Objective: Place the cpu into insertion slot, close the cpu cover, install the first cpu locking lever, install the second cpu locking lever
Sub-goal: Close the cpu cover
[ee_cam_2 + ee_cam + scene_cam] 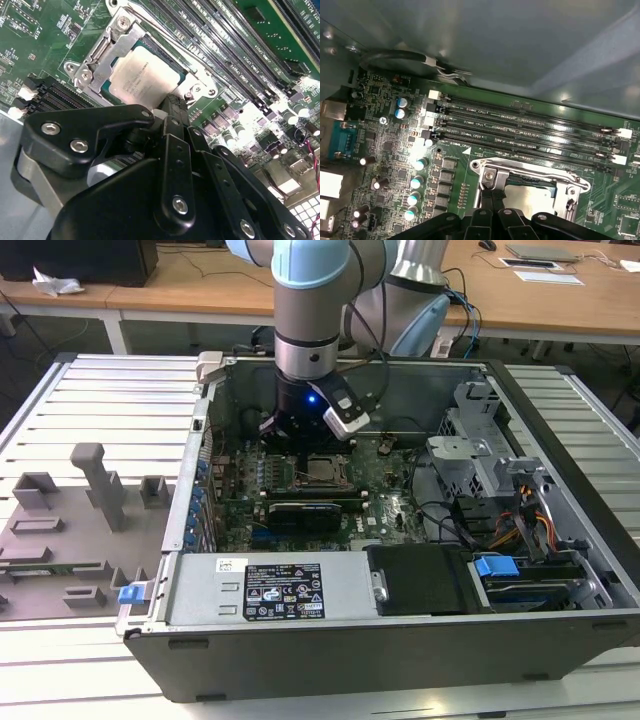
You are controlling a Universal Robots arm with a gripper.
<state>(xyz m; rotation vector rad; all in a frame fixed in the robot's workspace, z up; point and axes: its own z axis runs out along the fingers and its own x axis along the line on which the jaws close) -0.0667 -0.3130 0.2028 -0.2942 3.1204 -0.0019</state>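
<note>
Wooden desks (200,285) behind grey slatted table (100,400)

The arm (310,310) stands nearly upright in the exterior view, its grey wrist (308,355) pointing straight downward, and the black gripper (298,433) under it has its two fingers (173,107) drawn together in the second wrist view, tips touching and nothing visible between them.

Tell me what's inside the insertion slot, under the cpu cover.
The cpu lies in the insertion slot, its silver face showing through the window of the cpu cover. The frame overlaps its edges, the gripper hides one corner, and the contacts beneath cannot be seen.
</note>
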